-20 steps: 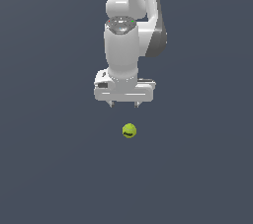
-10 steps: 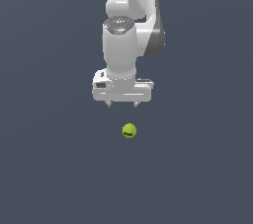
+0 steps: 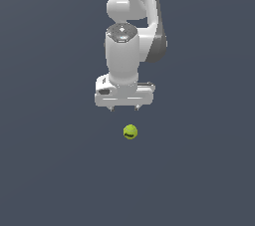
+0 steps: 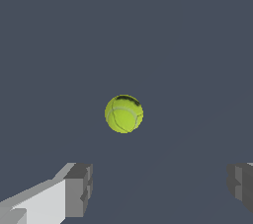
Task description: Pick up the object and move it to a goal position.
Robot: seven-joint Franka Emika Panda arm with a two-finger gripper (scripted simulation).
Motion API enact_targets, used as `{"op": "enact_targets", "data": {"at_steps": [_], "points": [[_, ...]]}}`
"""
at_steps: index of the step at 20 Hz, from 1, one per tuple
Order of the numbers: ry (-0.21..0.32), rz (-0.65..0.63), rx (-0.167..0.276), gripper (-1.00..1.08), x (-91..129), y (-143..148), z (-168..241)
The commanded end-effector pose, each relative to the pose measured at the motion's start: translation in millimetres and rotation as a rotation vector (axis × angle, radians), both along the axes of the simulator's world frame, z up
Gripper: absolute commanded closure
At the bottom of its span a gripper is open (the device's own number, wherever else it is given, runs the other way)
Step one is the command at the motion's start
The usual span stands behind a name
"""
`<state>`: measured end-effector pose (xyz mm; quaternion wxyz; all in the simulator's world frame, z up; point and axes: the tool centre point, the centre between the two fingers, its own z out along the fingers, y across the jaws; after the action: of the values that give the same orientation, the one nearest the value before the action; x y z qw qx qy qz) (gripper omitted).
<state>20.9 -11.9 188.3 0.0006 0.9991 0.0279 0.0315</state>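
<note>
- ball yellow-green w/ dark mark, on dark surface
- gripper above ball, not touching
- jaws spread wide, nothing btwn

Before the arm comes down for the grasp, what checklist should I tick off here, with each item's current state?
1. Gripper open wider than the ball: ok.
2. Fingers holding nothing: ok.
3. Ball fully visible in the wrist view: ok.
4. Ball centred between the fingers: not ok, it lies ahead of them in the wrist view.
5. Nothing else visible near the ball: ok.
6. Goal position marked: cannot tell, none is visible.
</note>
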Motion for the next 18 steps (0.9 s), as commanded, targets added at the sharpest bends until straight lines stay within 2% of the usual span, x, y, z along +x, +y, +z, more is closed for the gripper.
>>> {"op": "enact_targets", "data": {"at_steps": [1,18], "points": [[0.005,0.045,-0.005,-0.92,2,2,-6],[0.050,0.513,-0.025,-0.92,22,19,-74]]}}
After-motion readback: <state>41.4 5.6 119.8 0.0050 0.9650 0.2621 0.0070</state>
